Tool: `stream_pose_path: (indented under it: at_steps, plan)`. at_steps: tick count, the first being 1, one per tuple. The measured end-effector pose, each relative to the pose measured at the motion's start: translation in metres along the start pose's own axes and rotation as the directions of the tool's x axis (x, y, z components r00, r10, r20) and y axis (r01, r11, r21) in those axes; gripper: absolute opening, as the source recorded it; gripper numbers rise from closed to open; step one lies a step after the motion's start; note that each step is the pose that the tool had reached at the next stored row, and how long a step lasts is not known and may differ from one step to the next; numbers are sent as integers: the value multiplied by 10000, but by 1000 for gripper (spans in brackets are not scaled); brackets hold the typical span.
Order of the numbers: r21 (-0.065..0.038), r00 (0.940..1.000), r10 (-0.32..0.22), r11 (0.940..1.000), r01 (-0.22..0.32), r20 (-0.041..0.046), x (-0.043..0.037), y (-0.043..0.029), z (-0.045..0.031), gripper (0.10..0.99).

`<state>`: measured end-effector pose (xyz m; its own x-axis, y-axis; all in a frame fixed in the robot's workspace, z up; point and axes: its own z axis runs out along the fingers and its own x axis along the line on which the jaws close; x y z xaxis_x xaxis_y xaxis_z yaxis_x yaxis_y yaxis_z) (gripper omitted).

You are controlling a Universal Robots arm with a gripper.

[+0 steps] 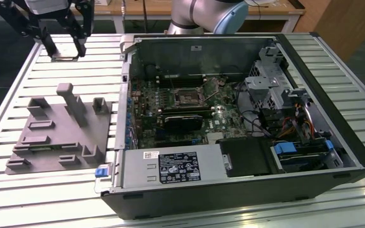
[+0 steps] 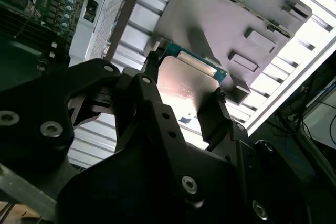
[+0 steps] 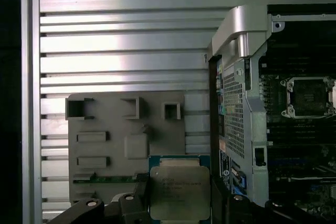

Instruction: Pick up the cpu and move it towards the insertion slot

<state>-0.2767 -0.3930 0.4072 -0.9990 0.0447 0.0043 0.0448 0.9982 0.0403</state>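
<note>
Slatted aluminium counter [image 1: 55,71], ribbed, carrying all items listed.

Item: open computer case [image 1: 334,142], black shell, lying on its side toward the exterior view's right, motherboard exposed.

Item: insertion slot [image 1: 187,96], square socket with metal frame and dark centre, on the motherboard inside the case; also seen in the first wrist view [image 3: 310,97].

Item: grey plastic fixture [image 1: 62,133], with upright posts and shallow pockets, on the counter at the exterior view's left, just beside the case.

Item: tool [image 1: 65,45], black, two-fingered, raised above the counter at the far corner on the exterior view's left, well apart from the slot. Fingers closed against opposite edges of the cpu.

Item: cpu [image 3: 178,191], flat square chip, silver-grey lid on a green-edged board, held between the tool's fingers [image 2: 215,111], clear of the fixture below it. In the second wrist view its metal face [image 2: 186,85] is lit and glossy.
</note>
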Motion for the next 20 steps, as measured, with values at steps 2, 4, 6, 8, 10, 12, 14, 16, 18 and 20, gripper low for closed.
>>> stream_pose_path:
  at_steps: [2,4,6,8,10,12,14,16,18,20]
  plan:
    - [-1,10000,0,10000,0,-1,-39,2,1,545]
    - [1,10000,0,10000,0,-5,-81,4,0,545]
    - [0,10000,-1,10000,1,-6,-128,5,0,545]
    - [0,10000,-1,10000,1,-10,-175,8,0,545]
    - [1,10000,0,10000,0,-12,-212,10,0,545]
    - [4,10000,0,10000,0,-12,-249,13,0,545]
    - [5,10000,1,10000,-1,-12,-296,19,0,545]
    - [5,10000,-1,10000,1,-12,-342,24,0,545]
    - [6,10000,-1,10000,1,-13,-387,30,-1,545]
    - [6,10000,0,10000,0,-12,-427,38,0,545]
